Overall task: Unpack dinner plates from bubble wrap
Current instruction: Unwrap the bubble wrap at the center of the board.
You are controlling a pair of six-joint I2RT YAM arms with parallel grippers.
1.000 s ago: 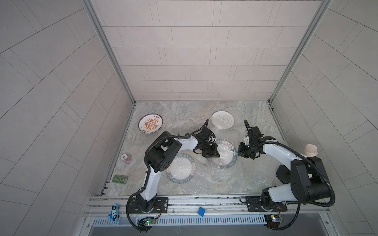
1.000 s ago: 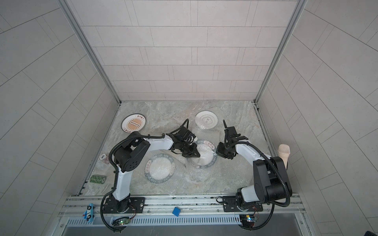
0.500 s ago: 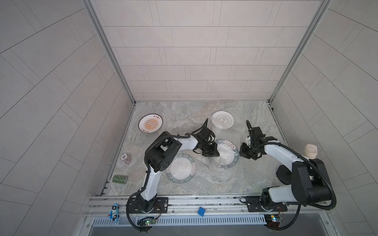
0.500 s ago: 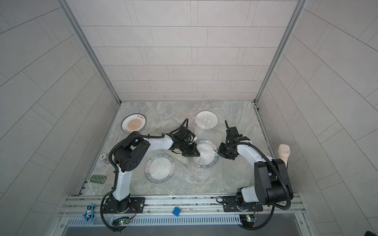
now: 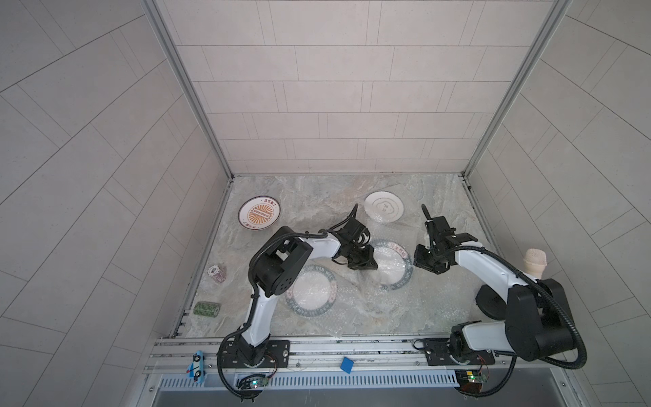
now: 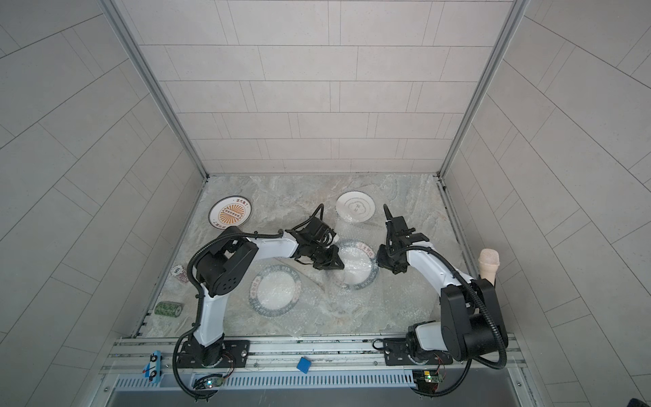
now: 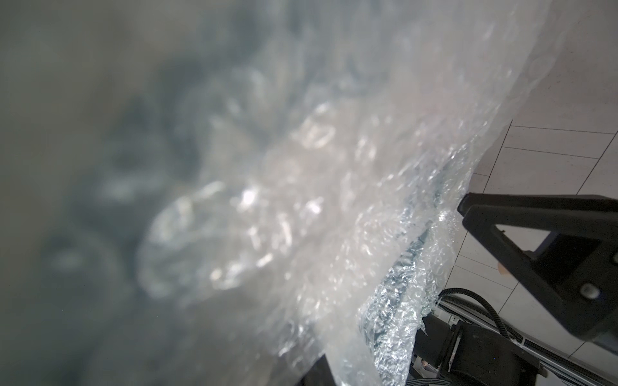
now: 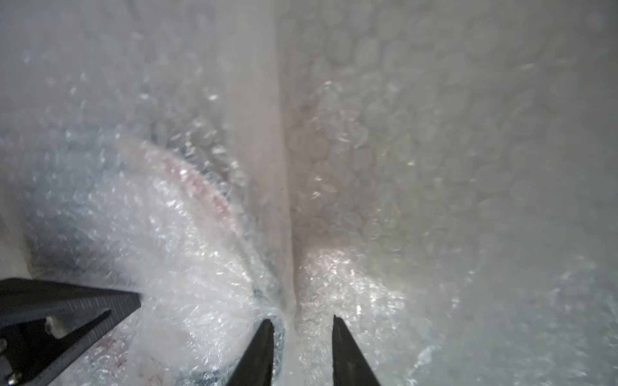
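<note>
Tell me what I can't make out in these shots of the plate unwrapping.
- Left tool tips: bubble wrap drapes over them, blurred, in the left wrist view; too small in both top views.
- Rim lettering on the wrapped plate: too small and veiled by wrap in both top views.
- Nearer plate: the left arm hides part of its rim in the top left view.

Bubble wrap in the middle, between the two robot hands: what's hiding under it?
A white plate with a dark green lettered rim shows through the bubble wrap. The left hand covers one edge, so that bit is hidden.
</note>
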